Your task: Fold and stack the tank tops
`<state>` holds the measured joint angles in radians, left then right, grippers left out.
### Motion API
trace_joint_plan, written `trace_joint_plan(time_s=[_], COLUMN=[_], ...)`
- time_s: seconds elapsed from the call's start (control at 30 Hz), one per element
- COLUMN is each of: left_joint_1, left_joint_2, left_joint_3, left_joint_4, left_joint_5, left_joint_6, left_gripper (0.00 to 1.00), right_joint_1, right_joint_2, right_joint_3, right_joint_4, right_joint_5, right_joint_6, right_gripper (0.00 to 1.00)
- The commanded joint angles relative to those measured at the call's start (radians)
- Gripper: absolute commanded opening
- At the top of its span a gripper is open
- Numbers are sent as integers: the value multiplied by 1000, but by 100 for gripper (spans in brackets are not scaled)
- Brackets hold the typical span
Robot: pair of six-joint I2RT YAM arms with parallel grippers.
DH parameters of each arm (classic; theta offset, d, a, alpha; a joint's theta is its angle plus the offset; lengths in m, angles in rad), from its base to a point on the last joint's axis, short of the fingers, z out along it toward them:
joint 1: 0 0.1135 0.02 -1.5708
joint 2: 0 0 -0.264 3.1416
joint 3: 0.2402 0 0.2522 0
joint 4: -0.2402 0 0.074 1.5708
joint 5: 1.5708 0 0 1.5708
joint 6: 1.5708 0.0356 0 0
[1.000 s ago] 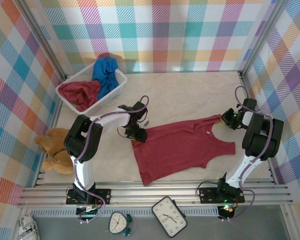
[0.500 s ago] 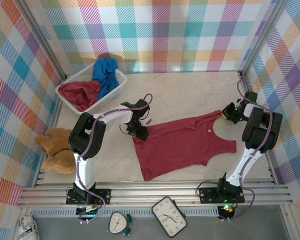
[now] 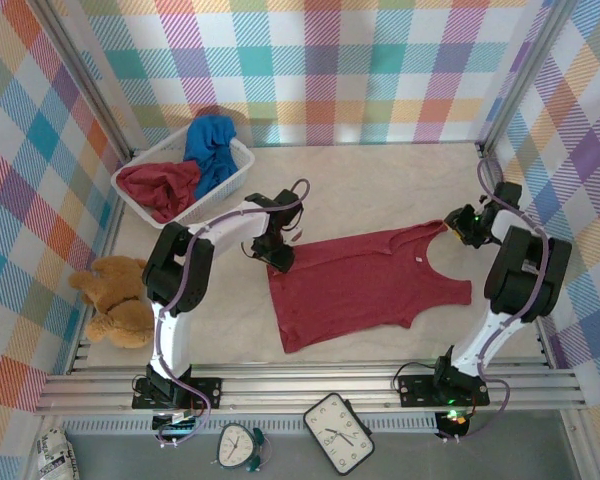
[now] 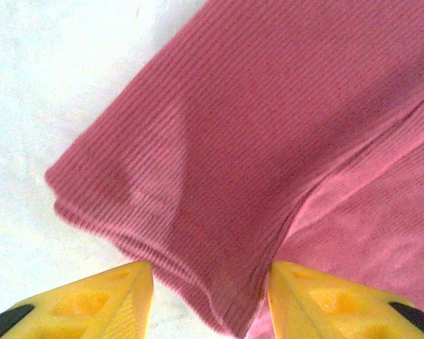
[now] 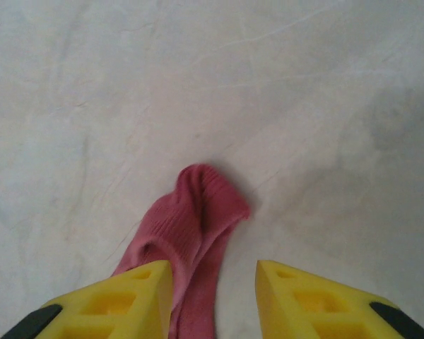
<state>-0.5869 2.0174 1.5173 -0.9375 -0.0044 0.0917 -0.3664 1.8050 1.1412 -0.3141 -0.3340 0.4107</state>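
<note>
The left jaws stand about half open, with a yellow finger [image 4: 92, 304] on either side of a hem corner of the dark red tank top [image 4: 254, 141]. The cloth lies flat in the gap and nothing pinches it. The right jaws are also apart, a little narrower. The end of a shoulder strap [image 5: 198, 212] lies loose on the table [image 5: 304, 106] between them, and it is not squeezed. From above, this dark red tank top [image 3: 365, 285] is spread flat in the middle of the table, with its hem toward nine o'clock and its neck and straps toward three o'clock. The left jaws are at its ten o'clock corner and the right jaws at its two o'clock strap. Further toward ten o'clock, a white basket [image 3: 242, 158] holds the second dark red tank top [image 3: 158, 185] and the blue tank top [image 3: 212, 145], both crumpled. A brown teddy bear [image 3: 115, 305] lies at nine o'clock by the table edge.
</note>
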Motion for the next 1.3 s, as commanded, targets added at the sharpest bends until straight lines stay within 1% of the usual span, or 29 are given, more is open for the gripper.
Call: trace_joint_plan(time_s=[0.0, 0.07, 0.13, 0.2, 0.33, 0.4, 0.5, 0.6, 0.67, 0.77, 0.9, 1.0, 1.17, 1.27], left_joint_1=[1, -1, -7, -13, -14, -14, -5, 12, 21, 37, 63, 86, 124, 144], left_joint_2=[-96, -127, -143, -130, -63, -34, 7, 39, 59, 98, 142, 176, 259, 306], left_joint_3=[36, 27, 3, -9, -11, -12, -7, -12, -11, 8, 40, 84, 215, 318], left_joint_4=[-94, -62, -1, 44, 75, 83, 76, 75, 74, 59, 51, 45, 9, -8], left_joint_5=[-32, 29, 117, 171, 174, 167, 145, 140, 131, 117, 82, 70, 0, -61], left_joint_6=[-64, -105, -149, -173, -176, -167, -154, -142, -132, -116, -95, -76, -22, 7], left_gripper=[46, 46, 45, 44, 39, 33, 28, 24, 22, 22, 22, 22, 24, 26], right_joint_1=[-4, 3, 48, 104, 238, 316, 389, 426, 434, 451, 458, 470, 495, 510], right_joint_2=[-117, -166, -223, -254, -268, -253, -205, -151, -112, -55, 28, 69, 146, 190], right_joint_3=[-62, -92, -135, -155, -188, -206, -228, -233, -223, -187, -138, -92, 10, 77], right_joint_4=[-8, -18, 0, -9, -7, 6, 42, 66, 81, 74, 57, 43, 29, 30], right_joint_5=[-16, -50, -93, -131, -161, -152, -152, -116, -117, -84, -55, -44, -43, -56], right_joint_6=[0, 2, 7, 3, -5, -6, 11, 20, 23, 16, 22, 17, 23, 31], right_gripper=[37, 37, 37, 38, 38, 38, 37, 36, 35, 33, 28, 27, 27, 27])
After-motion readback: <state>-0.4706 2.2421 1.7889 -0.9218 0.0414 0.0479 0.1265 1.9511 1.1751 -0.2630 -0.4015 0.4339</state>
